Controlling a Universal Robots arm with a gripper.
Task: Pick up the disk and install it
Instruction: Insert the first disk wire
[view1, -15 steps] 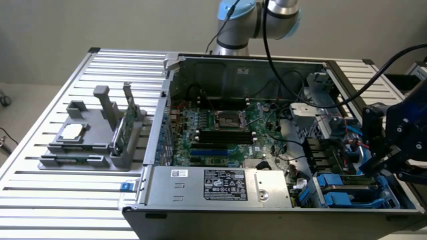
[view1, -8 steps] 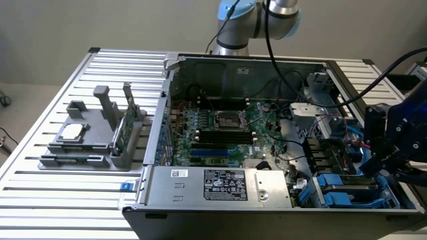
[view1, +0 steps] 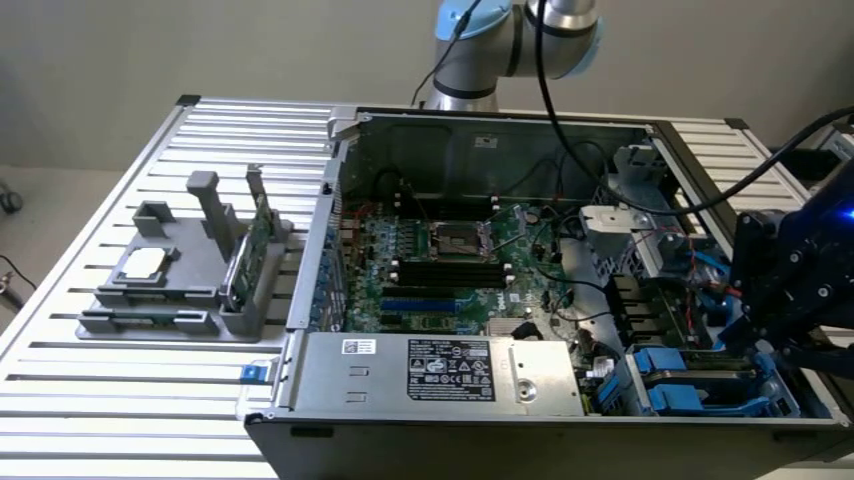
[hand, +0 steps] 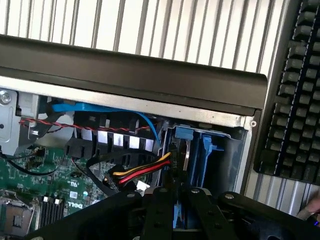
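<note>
Although only its edge could be seen, the disk (hand: 186, 152) stood on its side at the mouth of the drive bay (hand: 235, 150) in a corner of the computer case (hand: 150, 75), a thin silver strip framed by blue carrier rails. Around it the gripper (hand: 181, 195) was drawn narrow, its dark fingers close on either side of the carrier, and it looked to be holding the disk rather than hovering beside it. Just beside the bay ran a bundle of red, yellow and black power wires (hand: 145, 171), and a blue data cable (hand: 100, 107) curved along the case wall nearby. In the exterior view the arm hung over the case's corner at that view's right, well apart from the motherboard (view1: 441, 260) and from the grey fixture (view1: 174, 300) on the slatted table (view1: 107, 400) at that view's left. By this reading the pick-up was done and the installing step was in hand. Seating the disk would call for keeping the carrier square to the bay's guides and clear of the wires, with even pressure until the rails caught
</note>
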